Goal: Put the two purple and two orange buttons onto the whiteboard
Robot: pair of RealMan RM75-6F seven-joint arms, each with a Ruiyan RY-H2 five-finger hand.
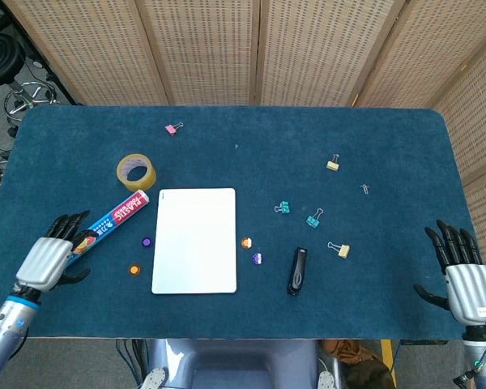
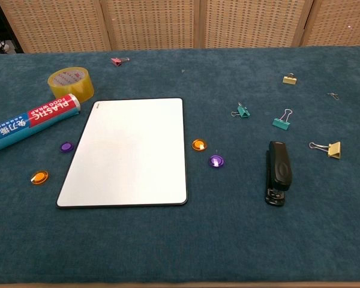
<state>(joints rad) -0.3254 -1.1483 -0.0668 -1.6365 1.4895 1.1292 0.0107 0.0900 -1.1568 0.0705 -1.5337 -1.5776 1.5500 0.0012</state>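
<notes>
The whiteboard (image 1: pixel 194 240) (image 2: pixel 129 150) lies flat near the table's middle. Left of it sit a purple button (image 1: pixel 147 241) (image 2: pixel 66 146) and an orange button (image 1: pixel 134 269) (image 2: pixel 39 177). Right of it sit an orange button (image 1: pixel 246 241) (image 2: pixel 198 144) and a purple button (image 1: pixel 257 258) (image 2: pixel 216 160). My left hand (image 1: pixel 53 256) hovers open over the table's left side, its fingers spread over the near end of the wrap box, left of the orange button. My right hand (image 1: pixel 466 279) stays open at the right edge. Neither hand shows in the chest view.
A plastic-wrap box (image 1: pixel 105 227) (image 2: pixel 30 120) and a tape roll (image 1: pixel 135 171) (image 2: pixel 71 83) lie left of the board. A black stapler (image 1: pixel 297 270) (image 2: pixel 278 172) lies right of the buttons. Several binder clips (image 1: pixel 314 218) are scattered on the right, and a pink clip (image 1: pixel 172 128) lies at the back.
</notes>
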